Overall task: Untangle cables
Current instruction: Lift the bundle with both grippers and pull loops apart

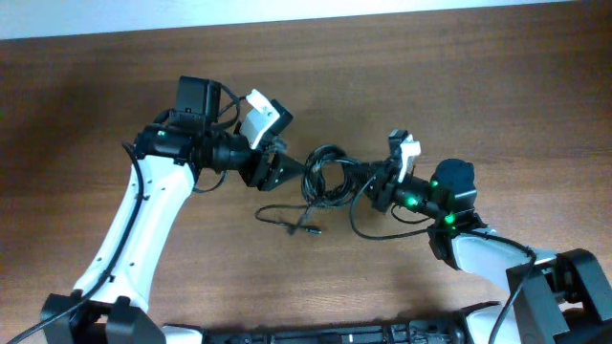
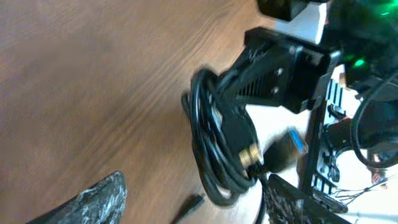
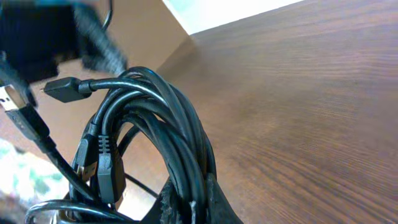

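The step in hand looks like working apart the tangle of thin black cables point(image 1: 325, 178), which sits between the two arms over the brown wooden tabletop point(image 1: 478, 86), with one loose strand point(image 1: 287, 218) trailing onto it. The right arm's fingers point(image 2: 249, 78) are clamped on the looped bundle. The left arm's fingers point(image 2: 93, 199) are spread wide just beside it, holding nothing, and the next move calls for them to close on a single strand; both arms reach inward, facing each other.

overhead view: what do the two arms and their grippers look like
Both nearly match: the left arm and right arm have white shells joined by black joints, with green lights showing only on the right arm. Thin black wires run along them. Each wrist carries a white block, and the left gripper and right gripper are black and angular.
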Controlling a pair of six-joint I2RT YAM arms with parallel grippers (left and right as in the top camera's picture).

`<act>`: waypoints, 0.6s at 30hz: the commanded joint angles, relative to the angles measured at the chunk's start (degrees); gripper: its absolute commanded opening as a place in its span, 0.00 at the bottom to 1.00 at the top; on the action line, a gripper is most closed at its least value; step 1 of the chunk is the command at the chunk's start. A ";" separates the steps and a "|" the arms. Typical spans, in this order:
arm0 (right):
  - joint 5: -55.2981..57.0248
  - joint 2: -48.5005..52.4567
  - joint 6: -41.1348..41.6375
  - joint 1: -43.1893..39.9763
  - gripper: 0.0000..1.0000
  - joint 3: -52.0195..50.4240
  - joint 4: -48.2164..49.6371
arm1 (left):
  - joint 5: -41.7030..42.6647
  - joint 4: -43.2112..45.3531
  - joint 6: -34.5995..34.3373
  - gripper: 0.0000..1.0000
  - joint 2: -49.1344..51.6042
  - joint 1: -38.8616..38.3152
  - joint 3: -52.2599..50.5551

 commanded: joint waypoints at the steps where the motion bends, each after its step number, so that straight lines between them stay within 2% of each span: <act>1: 2.62 -1.31 4.74 -0.20 0.04 0.79 0.61 | -2.51 0.04 -6.40 0.73 -1.07 -0.04 -0.24; 3: 2.56 -1.31 8.33 -0.20 0.04 0.79 0.90 | -3.30 2.58 -11.15 0.77 -1.07 -0.13 -1.88; 7: 2.36 -1.31 8.50 -0.17 0.04 0.79 0.90 | -5.27 12.68 -21.68 0.79 -1.07 -0.46 -5.73; 9: 1.86 -1.31 8.52 -0.17 0.04 0.79 0.92 | -4.61 16.22 -22.16 0.79 -1.01 -2.71 -6.75; 12: 1.73 -1.31 8.52 -0.20 0.04 0.79 0.92 | -5.03 16.81 -22.14 0.77 -0.85 -6.95 -6.95; 14: 1.75 -1.29 8.50 -0.20 0.04 0.79 0.90 | -7.10 16.48 -22.14 0.68 -0.63 -8.87 -6.97; 16: 1.75 -1.29 8.50 -0.20 0.04 0.79 0.90 | -11.52 14.88 -22.16 0.49 -0.44 -9.99 -6.97; 18: 1.77 -1.31 8.50 -0.20 0.04 0.79 0.92 | -14.49 12.79 -22.16 0.43 -0.44 -10.01 -6.97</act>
